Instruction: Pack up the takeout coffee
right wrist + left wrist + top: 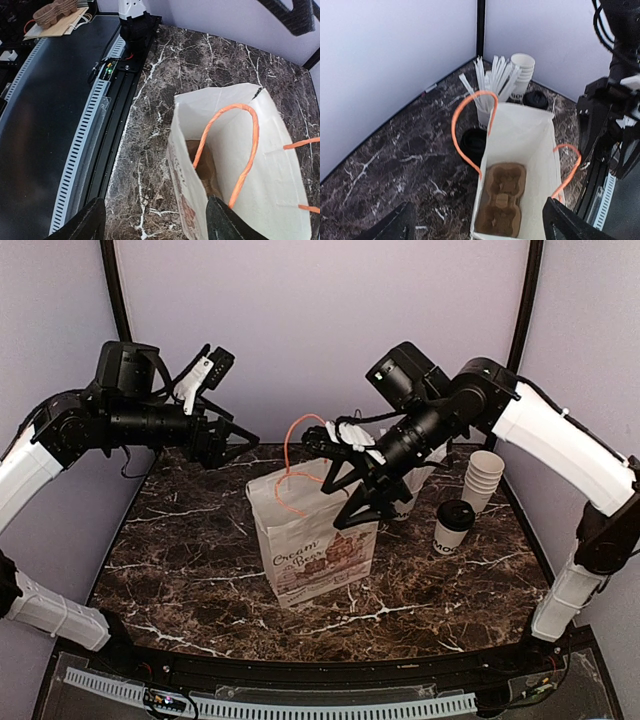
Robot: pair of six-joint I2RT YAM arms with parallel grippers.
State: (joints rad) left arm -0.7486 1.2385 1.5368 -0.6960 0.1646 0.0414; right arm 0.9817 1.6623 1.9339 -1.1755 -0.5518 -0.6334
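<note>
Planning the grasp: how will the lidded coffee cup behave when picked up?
The takeout coffee cup looks like thin paper, so a hard squeeze would probably dent it. Standing upright and narrow at its base, it might tip if nudged sideways.

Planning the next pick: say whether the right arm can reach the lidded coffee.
Probably yes: the takeout coffee stands clear beside the paper bag, nothing over it, and the right tool hangs open and empty nearby.
</note>
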